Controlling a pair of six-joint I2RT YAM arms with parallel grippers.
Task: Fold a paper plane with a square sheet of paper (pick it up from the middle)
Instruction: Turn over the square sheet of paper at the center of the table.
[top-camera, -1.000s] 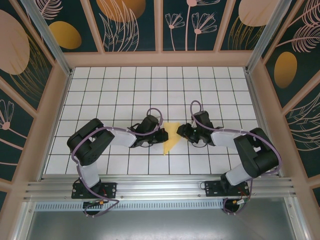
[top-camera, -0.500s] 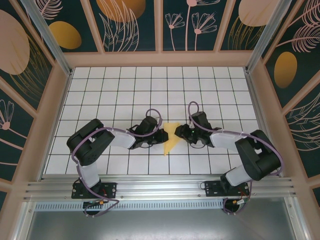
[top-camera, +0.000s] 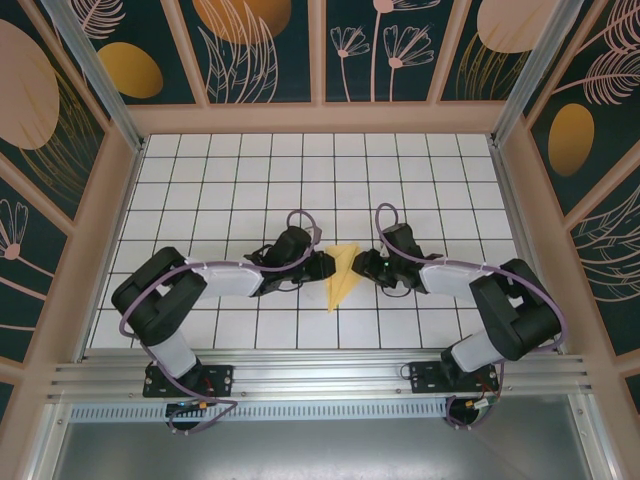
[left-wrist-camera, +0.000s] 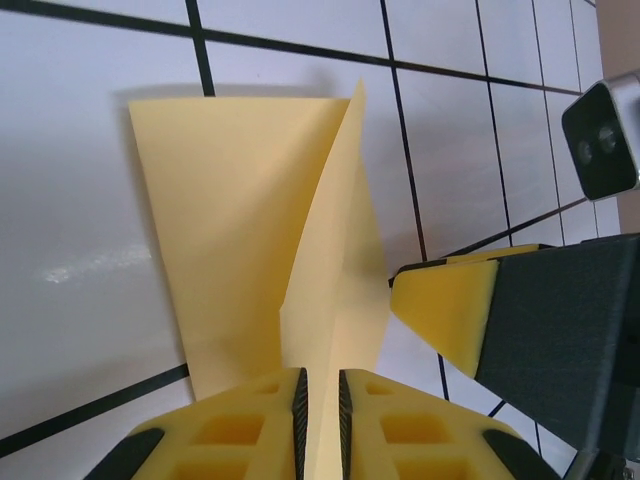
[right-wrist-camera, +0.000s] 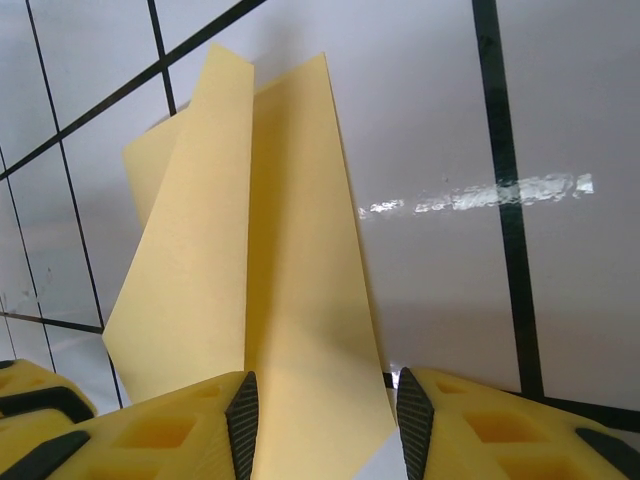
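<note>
Yellow paper plane (top-camera: 341, 277) lies on the tiles (top-camera: 240, 180) between my grippers. My left gripper (left-wrist-camera: 322, 400) stands narrowly parted around its raised ridge, my right gripper (right-wrist-camera: 322, 410) wider astride a flap. I'd pinch the creases squarely, without dragging.

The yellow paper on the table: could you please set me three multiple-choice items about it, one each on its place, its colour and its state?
1. Where does the paper lie?
A) between the left fingers and the right fingers
B) against the far wall
C) beside the left arm's base

2. What colour is it?
A) white
B) pale yellow
C) blue

3. What state is it in?
A) a flat, unfolded square
B) a crumpled ball
C) folded along a crease

Answers: A, the top view shows it between the two arms' tips; B, both wrist views show pale yellow; C, the left wrist view shows layers meeting at a crease.
</note>
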